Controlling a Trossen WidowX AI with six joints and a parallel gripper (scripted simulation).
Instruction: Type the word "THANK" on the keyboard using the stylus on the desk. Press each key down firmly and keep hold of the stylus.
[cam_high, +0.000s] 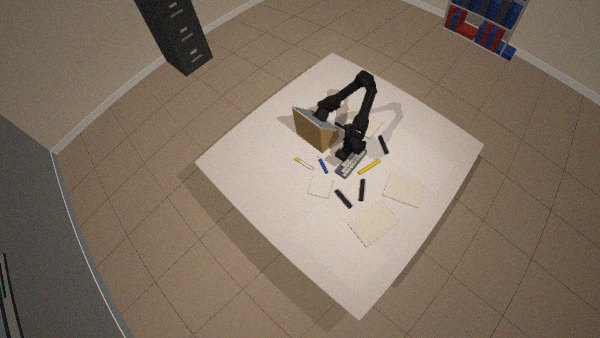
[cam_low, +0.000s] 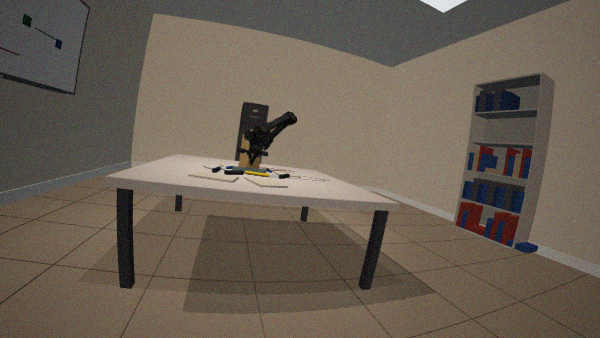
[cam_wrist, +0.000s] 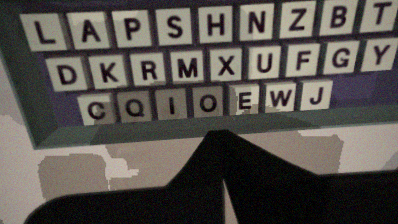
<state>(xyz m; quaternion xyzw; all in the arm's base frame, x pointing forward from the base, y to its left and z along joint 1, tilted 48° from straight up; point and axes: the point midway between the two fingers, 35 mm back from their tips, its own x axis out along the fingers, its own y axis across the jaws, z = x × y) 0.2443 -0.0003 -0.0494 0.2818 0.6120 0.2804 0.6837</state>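
Observation:
The keyboard (cam_high: 351, 165) (cam_wrist: 125, 131) lies on the desk, partly under the arm in the top view. The wrist view shows its keys T (cam_wrist: 382, 14), H (cam_wrist: 216, 25), A (cam_wrist: 90, 32), N (cam_wrist: 256, 23) and K (cam_wrist: 106, 73). My gripper (cam_low: 252, 162) (cam_wrist: 217, 139) is shut, with no stylus visible between the fingertips. In the wrist view the tips appear just below the keyboard's bottom rim, under O and E. A blue pen (cam_high: 323, 165) and a white pen with a yellow end (cam_high: 304, 163) lie beside the keyboard. I cannot tell which item is the stylus.
A yellow marker (cam_high: 369, 167) and black markers (cam_high: 383, 144) (cam_high: 362, 190) (cam_high: 343, 198) lie around the keyboard. Paper pads (cam_high: 403, 190) (cam_high: 373, 223) (cam_high: 320, 186) lie farther out. A brown box-like block (cam_high: 311, 134) stands at the arm's base.

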